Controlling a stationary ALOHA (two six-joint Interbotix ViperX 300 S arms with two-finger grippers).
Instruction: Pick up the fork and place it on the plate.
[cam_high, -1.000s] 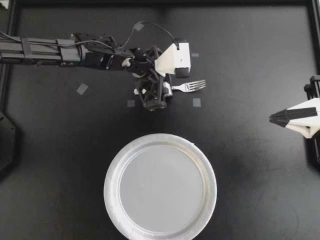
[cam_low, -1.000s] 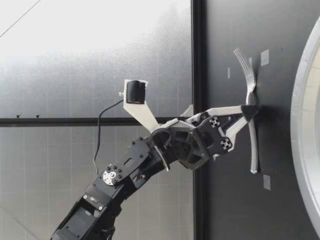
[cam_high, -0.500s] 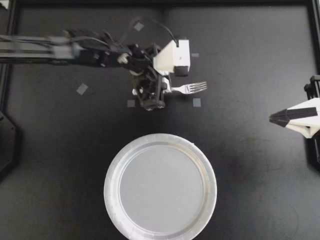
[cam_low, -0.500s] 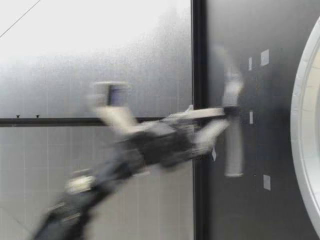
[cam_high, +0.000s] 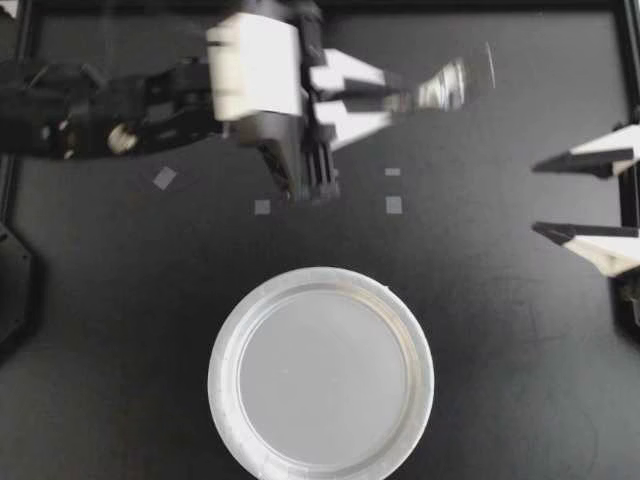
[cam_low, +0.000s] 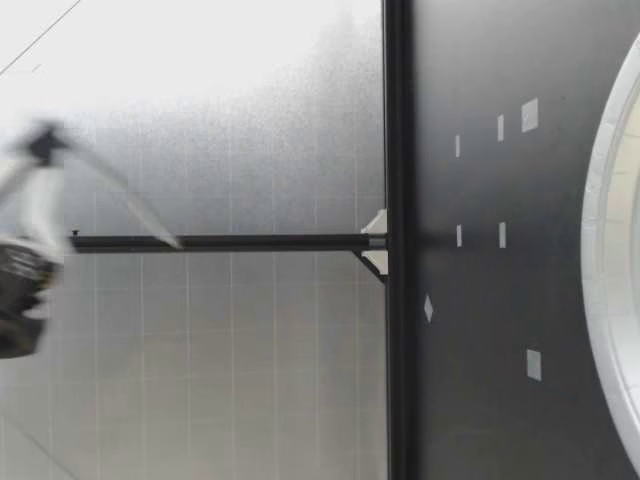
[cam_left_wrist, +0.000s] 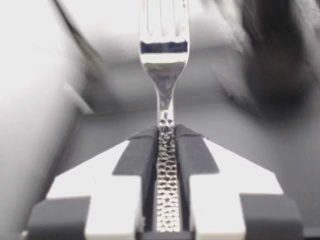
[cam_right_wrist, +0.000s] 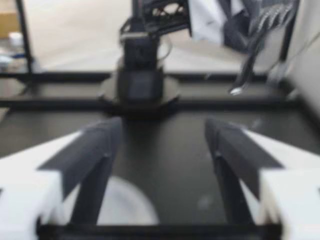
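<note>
Clamps the shiny silver metal fork (cam_high: 450, 85) by its handle in the closed left pincer (cam_high: 392, 100), seemingly high above the black tabletop (cam_high: 120, 300), tines pointing rightward; round silver plate (cam_high: 222, 380) well apart, sideways of that axis.

The fork (cam_high: 450, 82) sits in my left gripper (cam_high: 390, 98), aloft, behind the plate (cam_high: 222, 375)

Fork (cam_left_wrist: 165, 100): polished metal, hammered handle | plate (cam_high: 222, 400): silvery, dull sheen | table (cam_high: 500, 330): matt black | left gripper (cam_high: 390, 100): white plastic
</note>
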